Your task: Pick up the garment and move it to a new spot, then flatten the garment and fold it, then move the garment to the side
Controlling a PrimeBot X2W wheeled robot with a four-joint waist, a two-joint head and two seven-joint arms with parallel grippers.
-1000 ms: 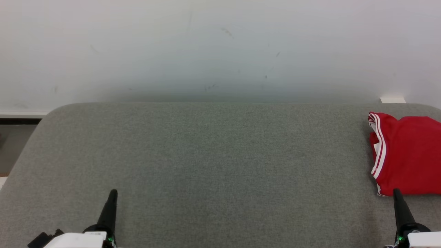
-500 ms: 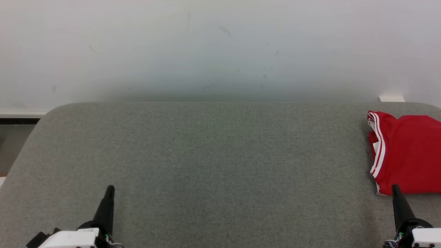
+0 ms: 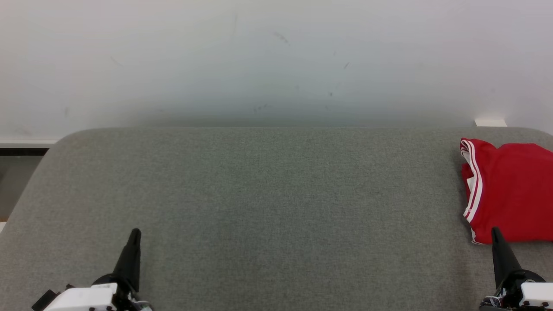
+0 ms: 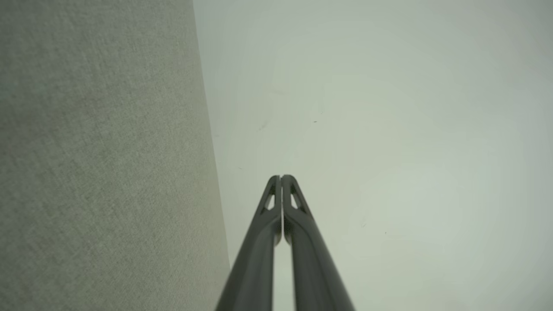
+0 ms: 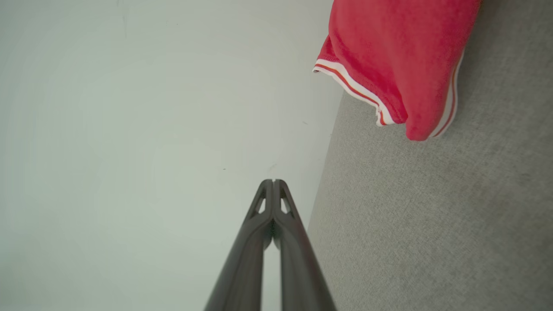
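Observation:
The garment [image 3: 512, 192] is red with white stripes along its edge. It lies folded at the right end of the grey fabric-covered table [image 3: 276, 207], partly cut off by the head view's right edge. In the right wrist view the garment [image 5: 397, 56] lies at the top right. My right gripper [image 3: 495, 233] stands shut at the lower right, its tip just in front of the garment's near edge, holding nothing. At the lower left my left gripper [image 3: 135, 234] is shut and empty, far from the garment. Both wrist views show the fingertips pressed together, the left gripper [image 4: 281, 177] and the right gripper [image 5: 273, 181].
A white wall [image 3: 276, 60] rises behind the table's far edge. A small white block [image 3: 490, 122] sits at the far right by the wall. At the far left a dark gap and floor [image 3: 17, 177] show beyond the table's rounded corner.
Both grippers have moved slightly up in the head view, and the picture has shifted a little. The garment lies as before. Both grippers stay shut.

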